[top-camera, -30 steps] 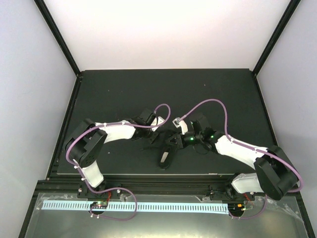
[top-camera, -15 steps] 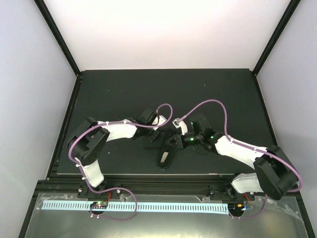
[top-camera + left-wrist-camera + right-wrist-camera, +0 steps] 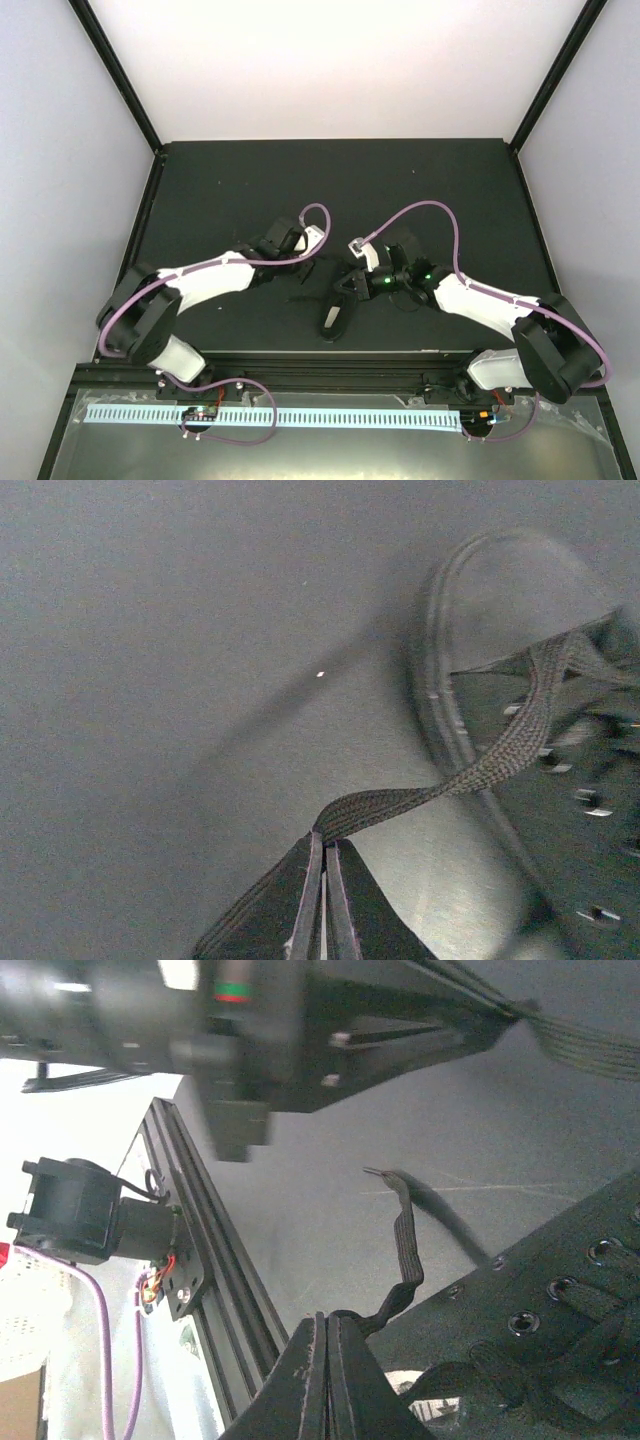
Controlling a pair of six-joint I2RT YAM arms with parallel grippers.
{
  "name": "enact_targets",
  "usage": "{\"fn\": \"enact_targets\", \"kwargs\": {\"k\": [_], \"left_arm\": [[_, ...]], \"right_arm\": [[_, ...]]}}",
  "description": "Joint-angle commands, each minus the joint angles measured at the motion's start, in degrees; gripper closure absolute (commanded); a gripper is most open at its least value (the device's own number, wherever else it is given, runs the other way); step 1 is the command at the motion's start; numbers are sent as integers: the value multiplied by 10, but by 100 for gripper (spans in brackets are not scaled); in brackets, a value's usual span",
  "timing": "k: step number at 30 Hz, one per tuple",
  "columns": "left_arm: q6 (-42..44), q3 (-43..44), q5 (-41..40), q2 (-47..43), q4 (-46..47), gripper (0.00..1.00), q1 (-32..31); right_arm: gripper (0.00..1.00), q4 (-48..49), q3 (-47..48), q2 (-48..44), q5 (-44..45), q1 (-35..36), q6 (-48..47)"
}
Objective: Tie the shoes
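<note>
The small black shoe (image 3: 333, 314) lies on the black mat between the two arms, near the front edge. My left gripper (image 3: 300, 270) is just left of it; in the left wrist view the gripper (image 3: 325, 842) is shut on a flat black lace (image 3: 480, 770) that runs taut to the shoe (image 3: 560, 780) at the right. My right gripper (image 3: 348, 286) is over the shoe's upper end; in the right wrist view the gripper (image 3: 328, 1322) is shut on the other lace (image 3: 402, 1240), beside the eyelets of the shoe (image 3: 560, 1300).
The black mat (image 3: 250, 190) covers the table, with a metal rail (image 3: 215, 1260) along its front edge. The left gripper's body (image 3: 300, 1030) hangs close above in the right wrist view. White walls stand at the back and sides.
The left arm has swung out to the left, its elbow lower and farther left, drawing its lace away from the shoe. The right arm and the shoe have hardly moved.
</note>
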Motion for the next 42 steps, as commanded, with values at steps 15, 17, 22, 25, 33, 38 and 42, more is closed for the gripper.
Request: {"fn": "enact_targets", "kwargs": {"k": [15, 17, 22, 25, 33, 38, 42], "left_arm": [[-406, -142, 314, -377, -125, 98, -81], [-443, -139, 334, -384, -103, 98, -98], [-467, -110, 341, -321, -44, 98, -165], [-467, -88, 331, -262, 5, 98, -196], [-413, -32, 279, -147, 16, 72, -211], [-355, -64, 206, -229, -58, 40, -187], [-298, -96, 180, -287, -98, 31, -148]], "right_arm": [[98, -1, 16, -8, 68, 4, 36], [98, 1, 16, -6, 67, 4, 38], [98, 2, 15, -6, 67, 4, 42], [98, 2, 15, -6, 67, 4, 43], [98, 9, 12, -1, 66, 4, 52], [98, 5, 14, -2, 68, 4, 49], [98, 7, 15, 1, 62, 4, 51]]}}
